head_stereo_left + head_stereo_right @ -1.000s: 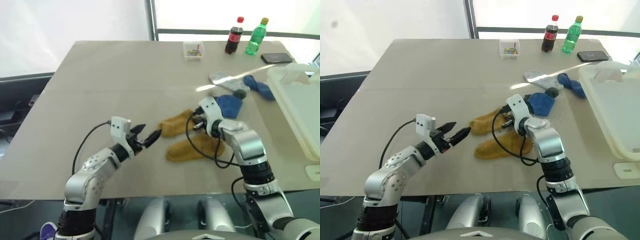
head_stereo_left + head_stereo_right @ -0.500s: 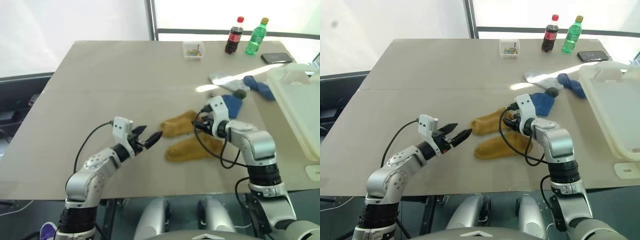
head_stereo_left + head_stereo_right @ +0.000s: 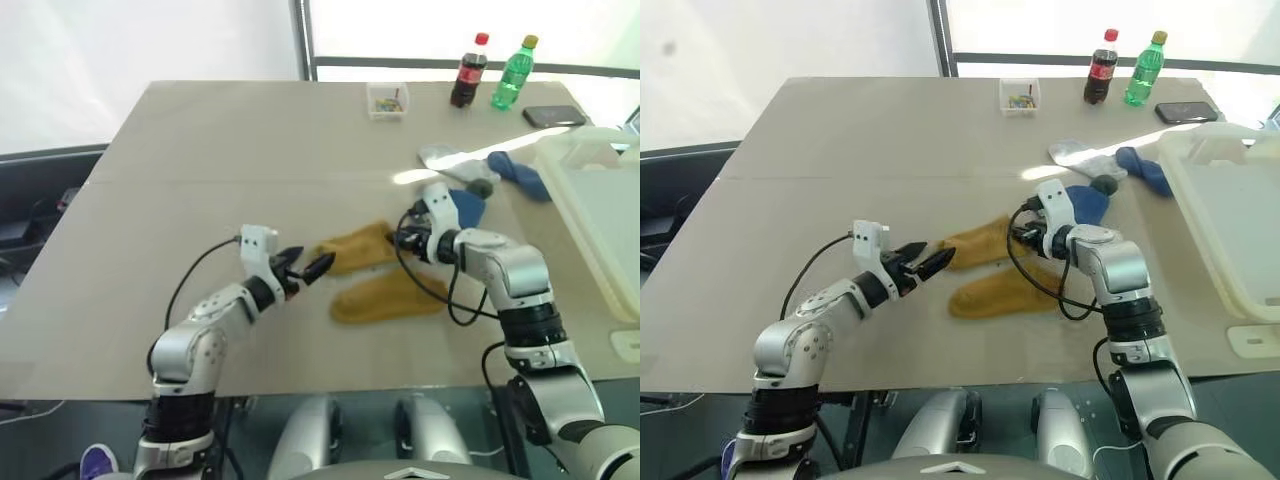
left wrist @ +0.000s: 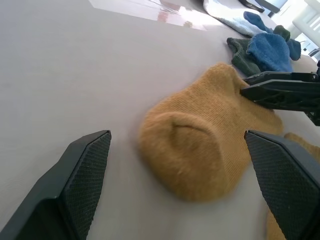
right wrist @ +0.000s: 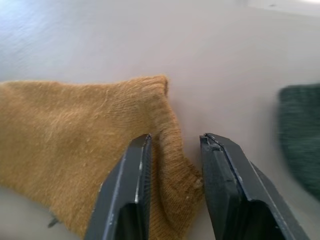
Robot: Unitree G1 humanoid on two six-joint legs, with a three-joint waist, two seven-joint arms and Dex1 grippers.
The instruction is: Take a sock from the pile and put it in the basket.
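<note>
Two mustard socks lie mid-table: the farther sock (image 3: 355, 248) and a nearer one (image 3: 385, 297). The rest of the pile, a blue sock (image 3: 462, 208), a dark green one (image 3: 481, 187), another blue one (image 3: 518, 172) and a light grey one (image 3: 445, 157), lies behind them to the right. My right gripper (image 5: 175, 150) is at the farther sock's cuff, its fingers (image 5: 125, 195) still partly open and closing on a raised fold of cuff between them. My left gripper (image 3: 305, 268) stands open at that sock's toe (image 4: 195, 150) without touching it. The whitish basket (image 3: 1200, 200) stands at the right edge.
At the table's far edge stand a small clear box (image 3: 386, 100), a cola bottle (image 3: 467, 70) and a green bottle (image 3: 512, 72). A dark phone (image 3: 552, 116) lies beside them. Bare table stretches left of my left arm.
My left gripper has moved forward and right, up to the sock's toe. My right gripper stayed at the cuff, rolled its wrist, opened and narrowed again onto the fold.
</note>
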